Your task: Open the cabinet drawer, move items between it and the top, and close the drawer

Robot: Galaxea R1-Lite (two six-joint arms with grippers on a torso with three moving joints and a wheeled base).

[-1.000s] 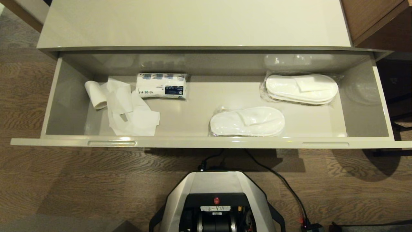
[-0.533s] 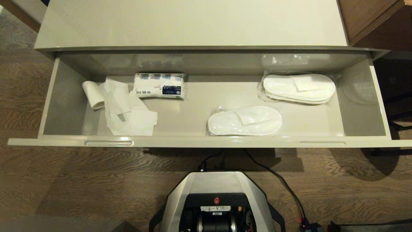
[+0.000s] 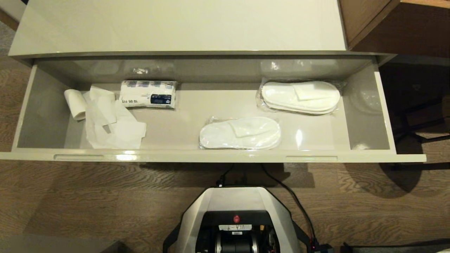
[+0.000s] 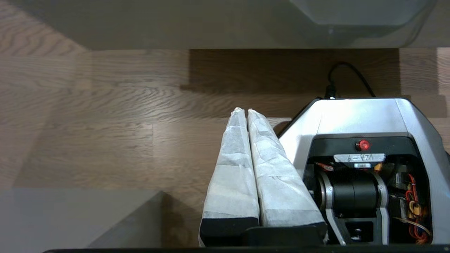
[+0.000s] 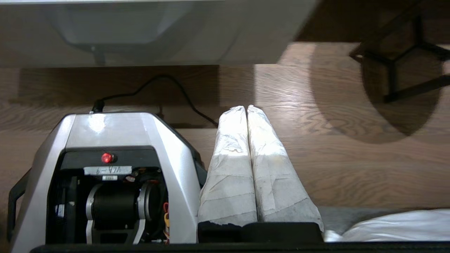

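Four items are counted in the open cabinet drawer (image 3: 197, 156), taken left to right: a white paper roll (image 3: 75, 104) with its tail spread loose, a printed packet (image 3: 148, 93), a near slipper pair (image 3: 240, 133), a far slipper pair (image 3: 301, 97). Nothing is seen on the top (image 3: 175, 24). Both arms are parked low beside the base (image 3: 236, 211): the left hand (image 4: 245, 116) is pressed together, empty; the right hand (image 5: 245, 113) likewise. A pick should be made over the front rim; the loose tail may snag. A cable (image 3: 291, 196) is trailed across the floor (image 3: 70, 203).
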